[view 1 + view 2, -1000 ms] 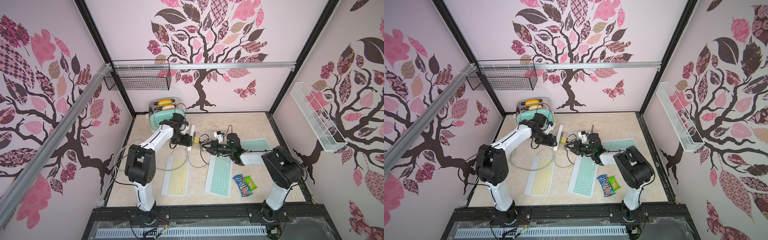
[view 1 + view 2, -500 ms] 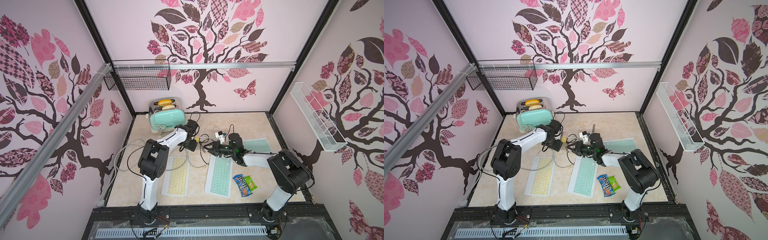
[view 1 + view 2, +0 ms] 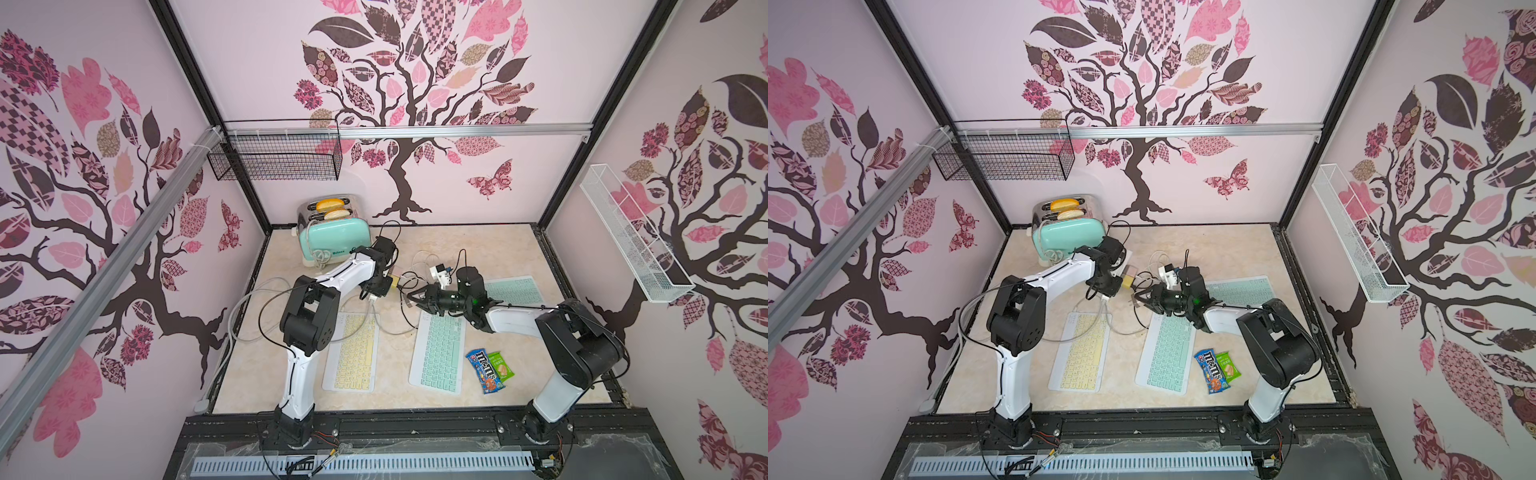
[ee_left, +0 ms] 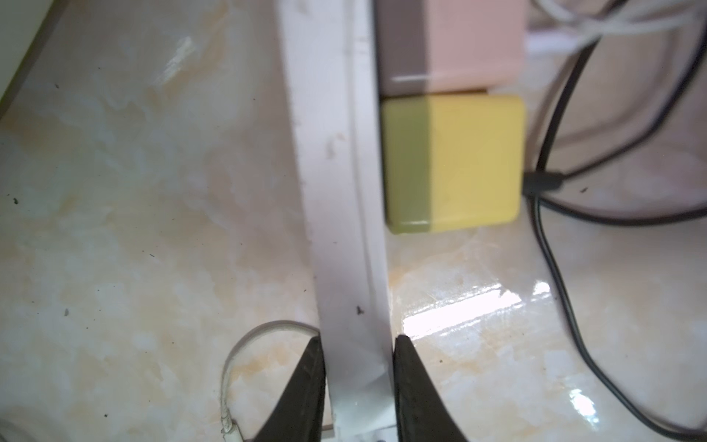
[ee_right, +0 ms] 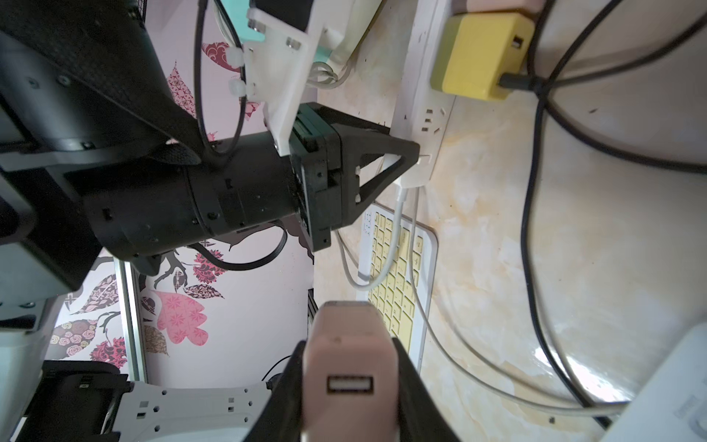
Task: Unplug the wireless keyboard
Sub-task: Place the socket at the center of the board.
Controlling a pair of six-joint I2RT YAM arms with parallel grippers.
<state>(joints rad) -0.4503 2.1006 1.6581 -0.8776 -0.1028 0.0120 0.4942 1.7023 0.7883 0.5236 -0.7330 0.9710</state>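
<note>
Left pincer swung onto end of white power strip & clamped narrow on it, prob. to pin it, while right pincer grips pink charger clear of it; yellow keyboard & teal keyboard lie on table, base-side of pincers.

A lab test booth: black frame, tree-decal walls, arms bolted to rail.

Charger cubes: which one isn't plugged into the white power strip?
The pale pink cube held by the right gripper; the yellow cube and second pink cube sit on the strip.
</note>
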